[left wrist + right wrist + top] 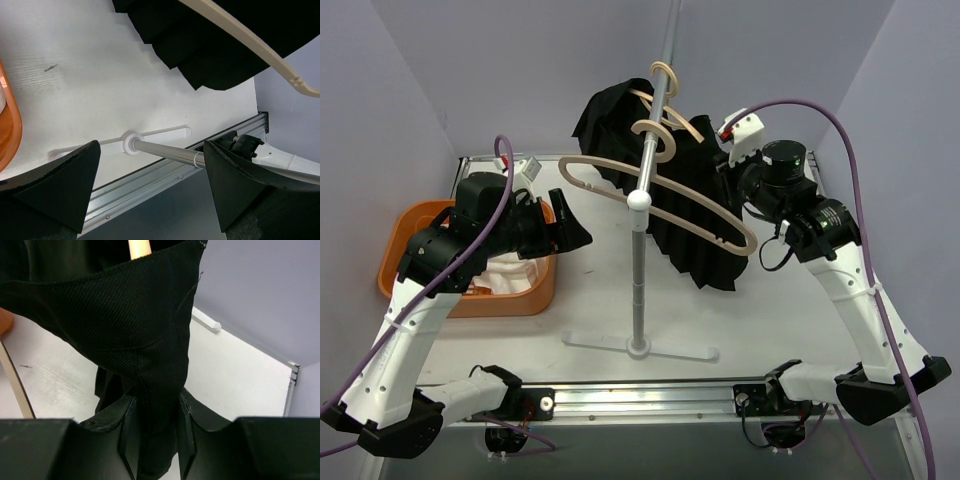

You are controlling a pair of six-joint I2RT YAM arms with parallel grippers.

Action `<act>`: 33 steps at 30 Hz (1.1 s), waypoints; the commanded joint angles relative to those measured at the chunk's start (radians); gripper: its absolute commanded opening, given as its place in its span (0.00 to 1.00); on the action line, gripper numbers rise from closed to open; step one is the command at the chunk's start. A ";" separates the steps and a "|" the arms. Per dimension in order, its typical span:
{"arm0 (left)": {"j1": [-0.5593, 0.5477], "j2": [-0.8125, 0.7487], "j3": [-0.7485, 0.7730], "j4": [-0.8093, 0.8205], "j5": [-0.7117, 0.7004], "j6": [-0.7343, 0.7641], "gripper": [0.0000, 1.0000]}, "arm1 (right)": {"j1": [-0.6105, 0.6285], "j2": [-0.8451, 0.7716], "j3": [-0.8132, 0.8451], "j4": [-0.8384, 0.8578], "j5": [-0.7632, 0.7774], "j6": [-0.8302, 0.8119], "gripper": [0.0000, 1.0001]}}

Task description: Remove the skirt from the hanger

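Observation:
A black pleated skirt [690, 215] hangs on a beige hanger [685, 125] on the metal rack pole [642, 240]; a second, bare beige hanger [650, 195] hangs in front of it. My right gripper [728, 168] is shut on the skirt's upper right edge; in the right wrist view the black cloth [150, 340] is pinched between the fingers [127, 435]. My left gripper [570, 225] is open and empty, left of the pole. In the left wrist view the skirt [215, 45], the hanger arm [250, 47] and the pole [165, 152] show beyond its fingers.
An orange basket [415, 225] with white cloth stands at the left of the table behind my left arm. The rack's white cross base [640, 347] sits near the front edge. Grey walls close in the back and sides.

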 commanded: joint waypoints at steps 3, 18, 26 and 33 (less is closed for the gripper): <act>-0.005 -0.024 0.025 0.002 0.010 -0.021 0.93 | -0.015 -0.030 -0.001 0.110 0.006 -0.089 0.00; -0.005 0.022 0.084 0.019 0.018 -0.049 0.93 | -0.034 -0.081 -0.016 0.238 -0.109 -0.121 0.00; -0.005 -0.016 0.039 0.058 0.027 -0.089 0.94 | -0.036 -0.104 -0.034 0.293 -0.134 -0.082 0.00; -0.005 -0.062 -0.007 0.093 0.030 -0.113 0.94 | -0.039 -0.122 -0.013 0.325 -0.137 -0.034 0.00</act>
